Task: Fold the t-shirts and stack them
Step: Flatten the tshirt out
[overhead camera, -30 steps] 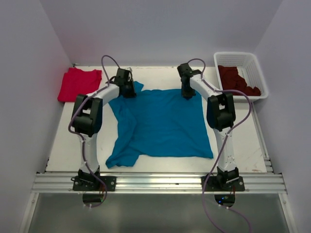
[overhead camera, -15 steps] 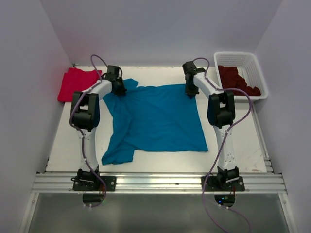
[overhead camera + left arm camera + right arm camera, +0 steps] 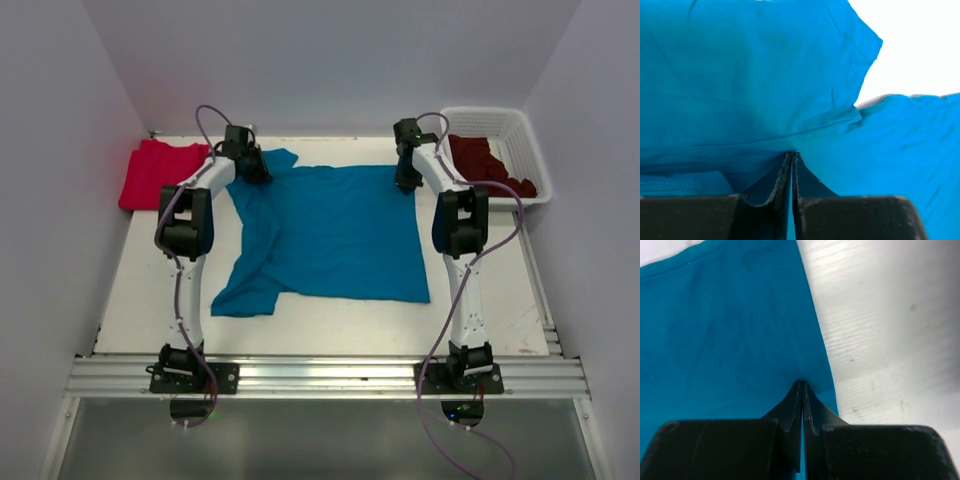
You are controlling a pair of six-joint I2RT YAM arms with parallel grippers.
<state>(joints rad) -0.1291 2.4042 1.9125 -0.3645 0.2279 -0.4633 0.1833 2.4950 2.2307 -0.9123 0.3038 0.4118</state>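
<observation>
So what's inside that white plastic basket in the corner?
Crumpled dark maroon cloth t-shirts lie heaped inside the white plastic lattice basket. They cover most of its floor, so anything underneath them can't be seen.

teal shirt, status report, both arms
Left end effector shut on teal shirt, far left edge; right end effector shut on far right corner. Shirt spread flat, near left side rumpled. Nothing lying on it.

Soft, matt woven cloth forms the teal t-shirt (image 3: pixel 330 235)

1 teal t-shirt (image 3: pixel 330 235); 1 red t-shirt (image 3: pixel 160 172); 1 basket (image 3: pixel 527 140).
</observation>
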